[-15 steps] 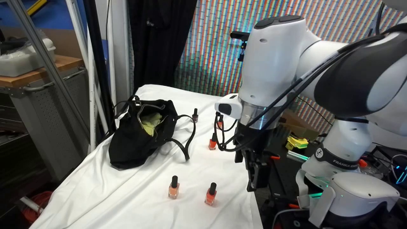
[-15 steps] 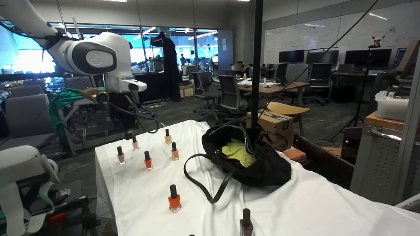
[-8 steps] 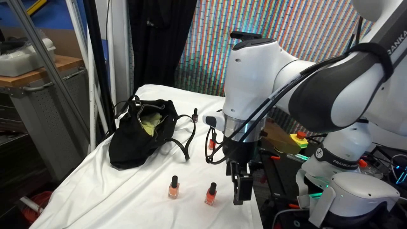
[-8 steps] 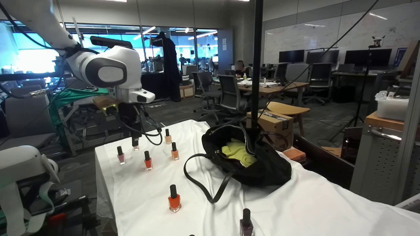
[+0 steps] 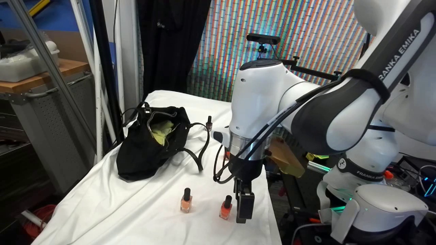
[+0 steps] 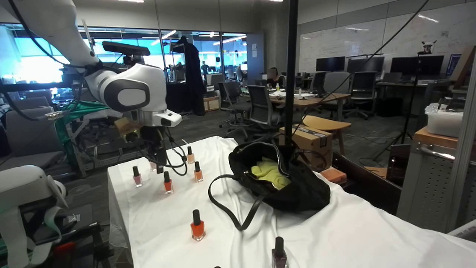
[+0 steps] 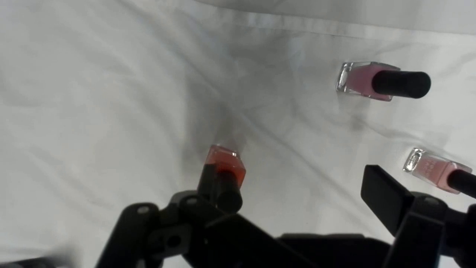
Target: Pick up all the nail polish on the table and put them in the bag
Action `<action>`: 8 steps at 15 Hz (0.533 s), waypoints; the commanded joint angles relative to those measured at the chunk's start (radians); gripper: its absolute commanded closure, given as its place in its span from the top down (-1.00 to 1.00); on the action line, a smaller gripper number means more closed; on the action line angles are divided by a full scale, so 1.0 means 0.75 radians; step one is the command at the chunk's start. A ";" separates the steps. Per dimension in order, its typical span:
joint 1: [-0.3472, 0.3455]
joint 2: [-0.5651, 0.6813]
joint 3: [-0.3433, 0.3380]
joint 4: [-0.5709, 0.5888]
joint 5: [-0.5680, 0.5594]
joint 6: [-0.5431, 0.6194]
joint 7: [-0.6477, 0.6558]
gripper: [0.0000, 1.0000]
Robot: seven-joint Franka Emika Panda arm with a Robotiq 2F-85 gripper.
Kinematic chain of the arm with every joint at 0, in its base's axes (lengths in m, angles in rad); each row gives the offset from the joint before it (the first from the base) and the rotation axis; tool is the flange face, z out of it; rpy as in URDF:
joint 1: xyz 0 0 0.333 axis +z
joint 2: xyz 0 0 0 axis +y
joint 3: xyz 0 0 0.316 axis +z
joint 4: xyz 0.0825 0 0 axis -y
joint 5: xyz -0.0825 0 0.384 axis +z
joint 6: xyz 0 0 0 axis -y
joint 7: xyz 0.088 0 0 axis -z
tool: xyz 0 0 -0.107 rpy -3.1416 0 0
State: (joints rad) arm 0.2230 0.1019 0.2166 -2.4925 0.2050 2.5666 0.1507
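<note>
The black two-finger gripper (image 7: 290, 182) holds nothing, jaws spread wide; an upright, black-capped red glass nail polish bottle (image 7: 227, 160) stands beside it.

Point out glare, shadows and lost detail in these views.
In an exterior view, glare washes out the far window and streaks the whiteboard; in both exterior views, the black bag shows little detail; in the wrist view, a soft shadow falls on the white cloth near the red nail polish, the upper pink nail polish glints at its base, and the fingers look nearly black.
</note>
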 commanded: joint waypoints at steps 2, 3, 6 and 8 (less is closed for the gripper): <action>-0.011 0.058 -0.043 0.030 -0.101 0.063 0.078 1.00; -0.011 0.068 -0.055 0.032 -0.128 0.073 0.097 1.00; -0.015 0.114 -0.076 0.057 -0.159 0.072 0.115 1.00; -0.013 0.145 -0.080 0.073 -0.154 0.071 0.117 1.00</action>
State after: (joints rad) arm 0.2150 0.1629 0.1607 -2.4747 0.1107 2.6014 0.2120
